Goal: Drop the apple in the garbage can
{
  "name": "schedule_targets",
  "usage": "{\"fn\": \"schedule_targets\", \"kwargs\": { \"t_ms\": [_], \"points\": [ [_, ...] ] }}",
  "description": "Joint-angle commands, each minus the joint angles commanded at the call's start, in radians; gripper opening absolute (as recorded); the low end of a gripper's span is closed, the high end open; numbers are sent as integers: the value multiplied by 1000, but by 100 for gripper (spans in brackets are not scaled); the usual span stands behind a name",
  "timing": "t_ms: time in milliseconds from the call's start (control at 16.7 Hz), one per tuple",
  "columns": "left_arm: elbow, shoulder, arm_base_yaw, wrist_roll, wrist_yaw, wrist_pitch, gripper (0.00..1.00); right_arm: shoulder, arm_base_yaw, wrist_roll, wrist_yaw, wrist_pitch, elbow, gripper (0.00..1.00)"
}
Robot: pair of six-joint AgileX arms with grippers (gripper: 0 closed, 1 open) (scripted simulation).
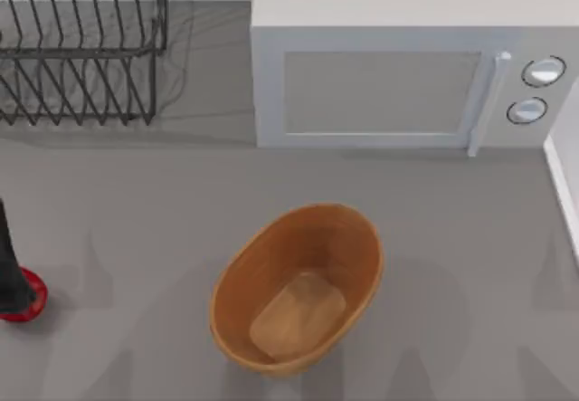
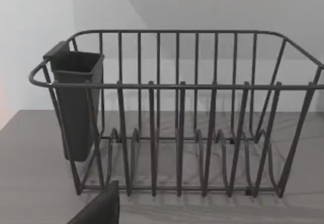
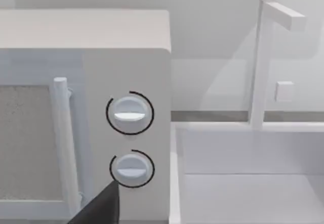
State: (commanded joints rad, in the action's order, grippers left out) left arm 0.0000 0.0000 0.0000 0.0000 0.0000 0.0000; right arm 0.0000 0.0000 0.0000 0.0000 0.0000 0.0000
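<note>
Slanting garbage can [image 1: 357, 238], long axis near-left to far-right.

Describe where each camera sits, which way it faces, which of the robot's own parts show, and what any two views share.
Top view: above the table, looking down on the garbage can, microwave, wire rack and apple; a dark part of the left arm covers the apple at the left edge.
Left wrist view: faces the wire rack; a dark gripper tip shows.
Right wrist view: faces the microwave and its knobs; a dark tip shows.
Shared: rack and microwave each recur in the top view.
</note>
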Motion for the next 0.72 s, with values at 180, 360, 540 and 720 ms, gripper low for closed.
{"fn": "schedule_targets", "kwargs": {
  "t_ms": [180, 360, 540, 720],
  "points": [
    [10, 12, 1, 4, 0, -9, 100, 0, 0, 0, 0, 0, 0, 100],
    [87, 108, 7, 34, 3, -78, 100, 0, 0, 0, 0, 0, 0, 100],
    [214, 298, 13, 84, 10, -199, 100, 0, 0, 0, 0, 0, 0, 100],
    [364, 563, 21, 145, 20, -355, 100, 0, 0, 0, 0, 0, 0, 100]
  ]
}}
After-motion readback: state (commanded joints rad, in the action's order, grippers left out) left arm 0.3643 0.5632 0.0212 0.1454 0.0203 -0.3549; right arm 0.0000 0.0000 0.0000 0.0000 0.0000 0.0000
